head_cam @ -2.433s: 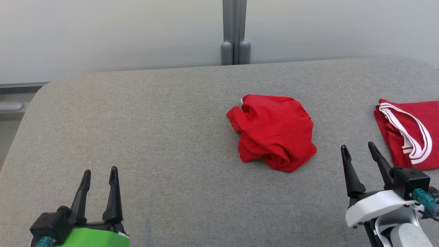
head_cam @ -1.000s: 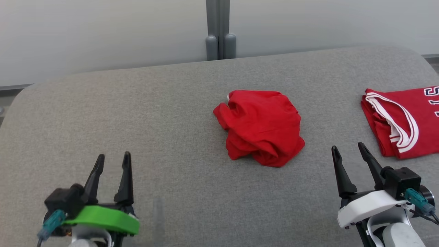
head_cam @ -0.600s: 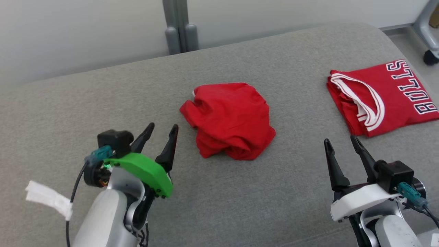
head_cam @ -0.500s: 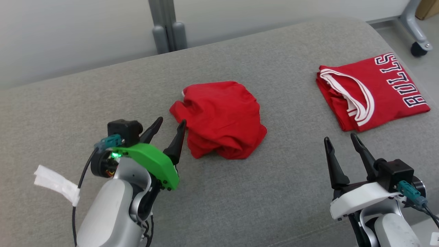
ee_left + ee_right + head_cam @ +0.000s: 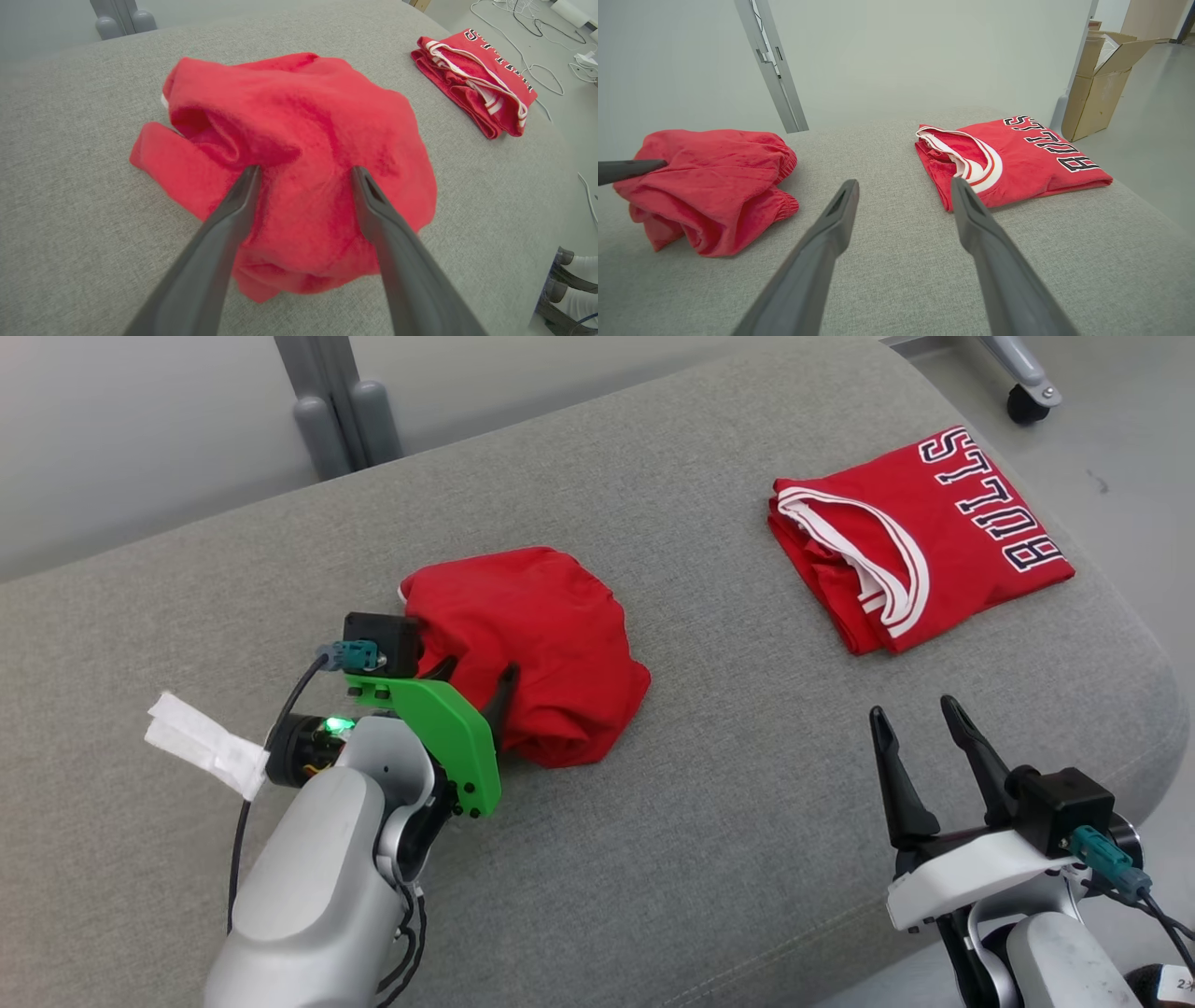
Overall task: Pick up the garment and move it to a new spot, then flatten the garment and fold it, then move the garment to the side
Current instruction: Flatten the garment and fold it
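The crumpled red garment (image 5: 546,625) lies near the middle of the grey cushioned surface (image 5: 709,803). The left gripper (image 5: 478,677) is at its near edge, fingers spread wide either side of a fold and not closed on it. The right gripper (image 5: 912,707) hovers well apart over bare cushion, also spread and empty, short of a folded red jersey (image 5: 934,537).

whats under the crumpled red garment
The crumpled red garment lies on the grey padded surface, which shows around it; anything beneath its folds is covered and cannot be seen.
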Robot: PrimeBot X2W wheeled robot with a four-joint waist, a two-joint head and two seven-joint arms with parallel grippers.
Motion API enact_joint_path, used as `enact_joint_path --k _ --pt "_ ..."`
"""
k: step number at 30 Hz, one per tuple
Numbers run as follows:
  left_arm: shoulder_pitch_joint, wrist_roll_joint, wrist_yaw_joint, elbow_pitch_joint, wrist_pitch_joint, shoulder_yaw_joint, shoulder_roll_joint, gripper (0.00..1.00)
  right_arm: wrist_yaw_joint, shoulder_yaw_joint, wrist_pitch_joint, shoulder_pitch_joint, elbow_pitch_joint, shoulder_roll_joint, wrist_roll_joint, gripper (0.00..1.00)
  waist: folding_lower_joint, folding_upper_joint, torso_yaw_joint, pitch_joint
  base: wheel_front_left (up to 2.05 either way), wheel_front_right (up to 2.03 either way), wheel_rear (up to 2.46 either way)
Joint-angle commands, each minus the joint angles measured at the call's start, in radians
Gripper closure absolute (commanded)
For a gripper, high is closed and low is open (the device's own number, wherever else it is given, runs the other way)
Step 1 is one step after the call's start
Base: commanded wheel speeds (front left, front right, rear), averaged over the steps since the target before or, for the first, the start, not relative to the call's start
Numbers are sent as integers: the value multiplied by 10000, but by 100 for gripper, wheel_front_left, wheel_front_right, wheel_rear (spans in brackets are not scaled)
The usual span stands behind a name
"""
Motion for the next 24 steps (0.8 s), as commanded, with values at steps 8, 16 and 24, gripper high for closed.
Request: enact_joint_path --k 8,16,24 --pt "-890 -190 -234 311 -677 -298 -126 100 -16 14 -144 -234 98 5 78 0 0 0 -81 127 0 0 0" --pt "-2056 -1391 -481 -681 -2866 -612 -212 100 -16 -23 -163 -260 117 62 14 0 0 0 -10 146 0 0 0" --pt "-1766 -3841 -454 -1870 -3822 -1970 315 100 -16 -138 -183 -146 83 75 -36 0 0 0 323 140 0 0 0"
